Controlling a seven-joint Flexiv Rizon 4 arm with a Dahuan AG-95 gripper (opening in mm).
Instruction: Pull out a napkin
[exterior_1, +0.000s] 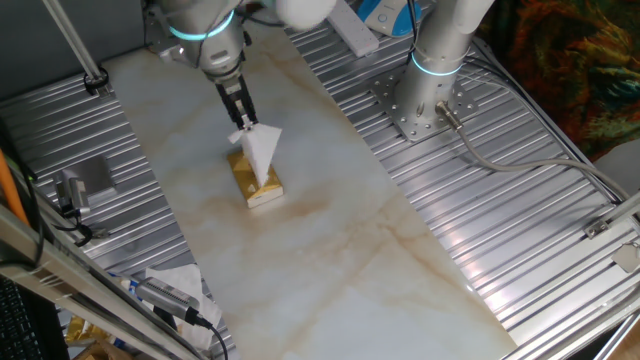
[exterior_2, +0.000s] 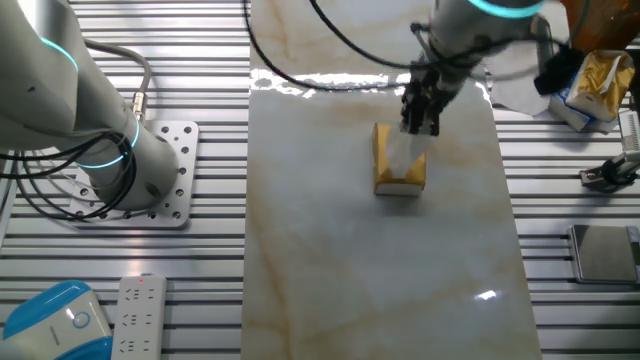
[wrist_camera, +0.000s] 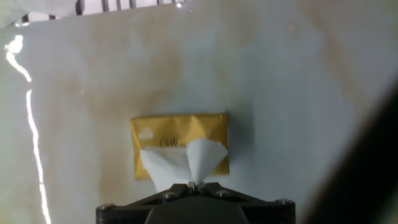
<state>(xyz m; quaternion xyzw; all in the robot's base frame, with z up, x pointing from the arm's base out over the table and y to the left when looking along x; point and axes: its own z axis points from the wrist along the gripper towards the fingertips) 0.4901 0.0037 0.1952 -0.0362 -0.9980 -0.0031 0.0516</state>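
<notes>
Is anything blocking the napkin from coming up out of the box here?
Nothing visible does. The gripper already pinches the napkin by its top, stretched upward from the tan box; open space surrounds it above the table.

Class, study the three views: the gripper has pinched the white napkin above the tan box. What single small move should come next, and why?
Probably a further lift straight up. The gripper is shut on the napkin, which stretches in a taut cone, its lower edge still in the tan box. The sheet is not yet free, so more upward travel should draw it out.
</notes>
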